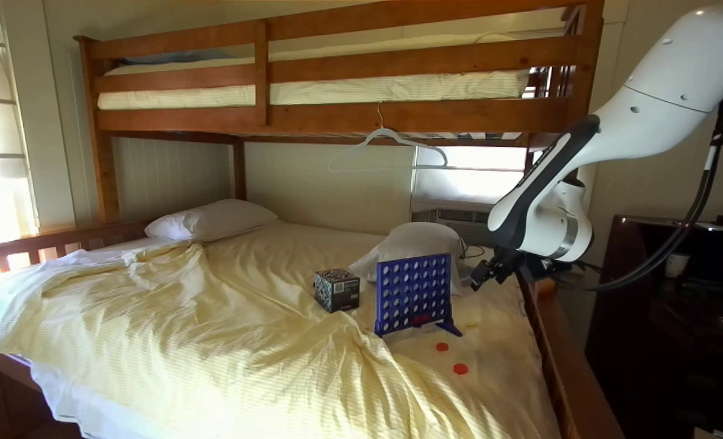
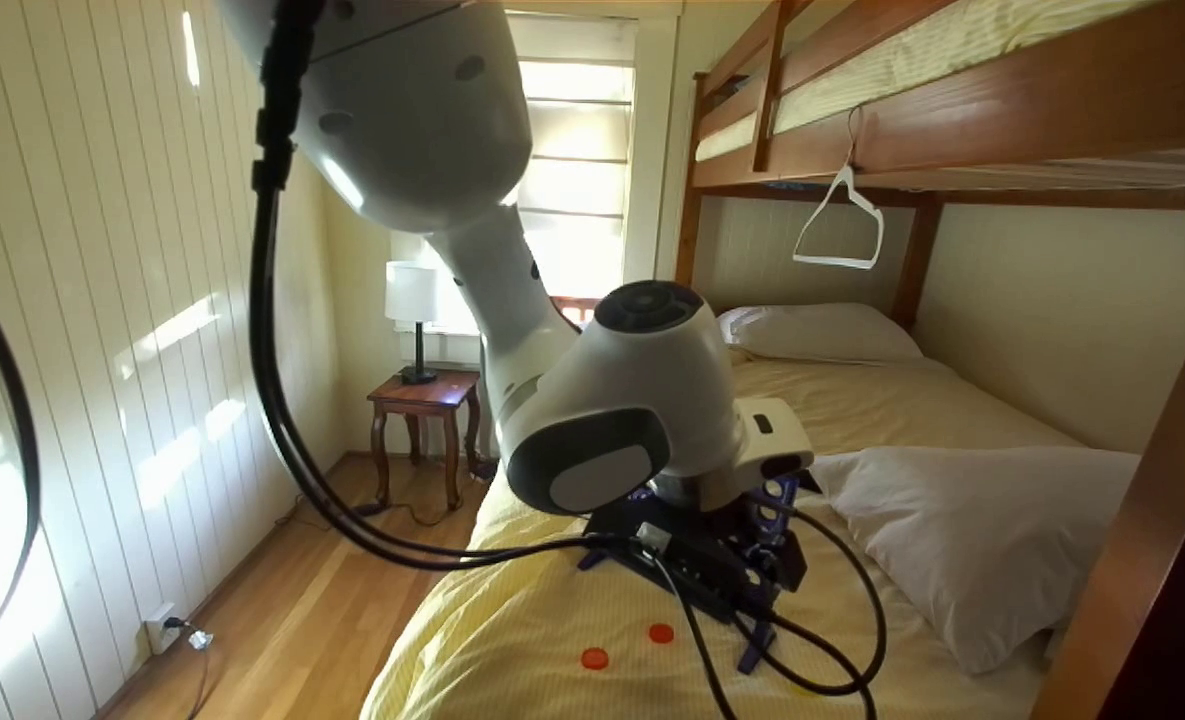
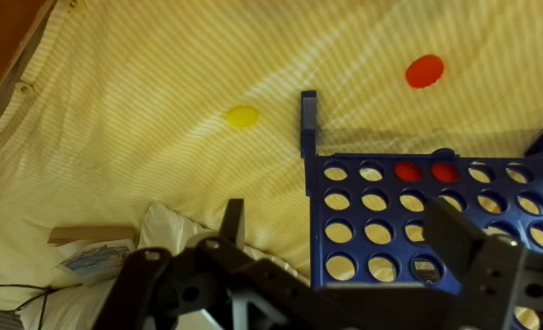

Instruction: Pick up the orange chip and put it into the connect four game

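Bedding (image 3: 161, 151) below my spread fingers (image 3: 233, 222) bears orange chips (image 1: 460, 369), the game (image 1: 414, 294) upright nearby, presumably to receive one

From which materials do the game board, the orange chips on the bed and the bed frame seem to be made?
Game board: probably hard plastic, slightly glossy; round holes and highlights on the blue.
Orange chips: likely plastic; even colour, one with notched edge; finish unclear.
Bed frame: apparently varnished wood; reddish-brown, with knots.
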`<state>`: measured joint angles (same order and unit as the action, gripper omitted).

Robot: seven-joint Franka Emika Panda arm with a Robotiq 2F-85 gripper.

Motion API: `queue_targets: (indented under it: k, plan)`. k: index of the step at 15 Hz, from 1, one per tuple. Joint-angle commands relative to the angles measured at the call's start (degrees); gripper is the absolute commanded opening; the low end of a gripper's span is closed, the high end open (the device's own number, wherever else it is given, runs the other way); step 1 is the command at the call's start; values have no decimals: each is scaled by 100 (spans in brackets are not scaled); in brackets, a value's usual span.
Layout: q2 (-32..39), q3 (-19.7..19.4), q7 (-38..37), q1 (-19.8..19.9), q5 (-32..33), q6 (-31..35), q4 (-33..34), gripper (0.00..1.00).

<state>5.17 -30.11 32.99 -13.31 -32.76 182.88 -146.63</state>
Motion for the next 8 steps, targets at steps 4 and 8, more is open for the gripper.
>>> queue_targets:
  k: [4, 8]
  plan:
    - [-14, -1313, -1573, -1079, 1555, -1052, 138, 100]
    - [-165, -2080, -3083, -1722, 3149, -1686, 425, 100]
